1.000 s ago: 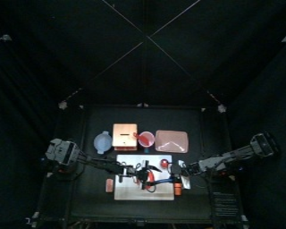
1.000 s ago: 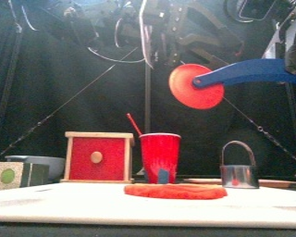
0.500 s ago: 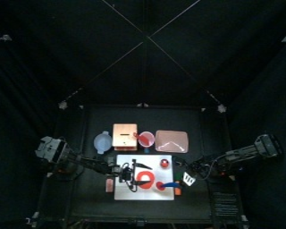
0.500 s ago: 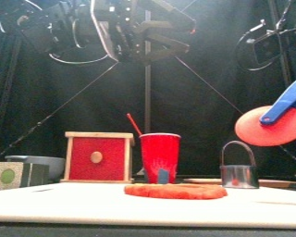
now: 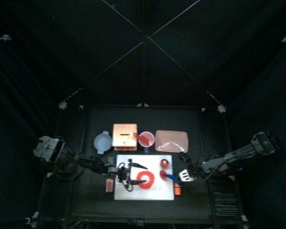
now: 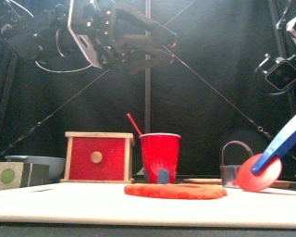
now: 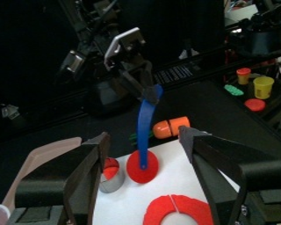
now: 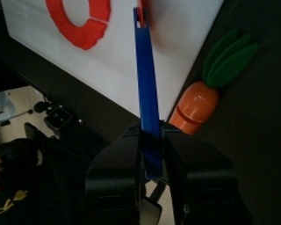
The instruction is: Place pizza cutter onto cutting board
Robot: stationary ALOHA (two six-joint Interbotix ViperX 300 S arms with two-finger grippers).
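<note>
The pizza cutter (image 6: pixel 257 172) has a red wheel and a blue handle. My right gripper (image 8: pixel 147 148) is shut on the handle's upper end and holds the cutter steeply tilted. The wheel (image 7: pixel 140 165) is down at the right part of the white cutting board (image 5: pixel 136 163), touching it or just above it. The cutter also shows in the top view (image 5: pixel 173 172). A red open ring (image 5: pixel 150 182) lies on the board. My left gripper (image 7: pixel 149 180) is open and empty, high over the board's left side and facing the cutter.
Behind the board stand an orange box (image 5: pixel 125 134), a red cup (image 5: pixel 146 139) and a salmon-pink tray (image 5: pixel 172 139). A toy carrot (image 8: pixel 199 104) lies off the board's right edge. A small metal item with a handle (image 6: pixel 239 170) stands at the back right.
My right gripper has brought the cutter down from high above the table to the board's right part. The left arm has drawn back to the left.
</note>
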